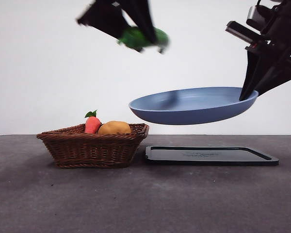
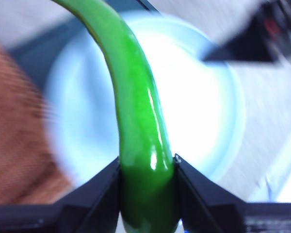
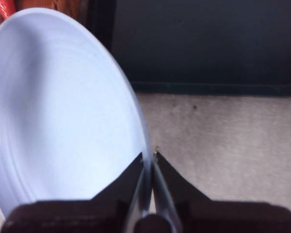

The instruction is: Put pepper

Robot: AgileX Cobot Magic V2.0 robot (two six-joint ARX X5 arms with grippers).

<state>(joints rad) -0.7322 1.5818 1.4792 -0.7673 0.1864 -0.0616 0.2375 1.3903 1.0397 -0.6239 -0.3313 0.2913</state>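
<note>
High above the tabletop (image 1: 145,199), the left claw (image 1: 136,29) is clenched on the pepper (image 1: 143,38), its two jaws pressing on either side of the glossy green body near one end. From the left wrist view the pepper (image 2: 136,121) curves away from the jaws and hangs over the pale disc of the blue plate (image 2: 199,121) below. The right claw (image 1: 250,92) pinches the plate (image 1: 194,104) by its rim, holding it in the air with a slight tilt, well clear of the black tray (image 1: 211,155) lying flat beneath it. In the right wrist view the jaws close tight on the plate's thin edge (image 3: 144,160), and the plate's inside looks bare.

Beside the tray stands a wicker basket (image 1: 94,145) holding a red-orange item with green leaves (image 1: 92,124) and a tan potato-like item (image 1: 114,127); neither is being touched.

The step in hand appears to be the carry: the pepper is lifted and brought toward the raised plate but not yet set on it. It sits above the plate's basket-side edge rather than its middle, as far as the front view tells. The next move likely calls for shifting the left claw over the plate's centre, lowering until the pepper is just above the surface, then releasing, while the right claw keeps the plate steady so the smooth pepper does not roll off the tilted side.
</note>
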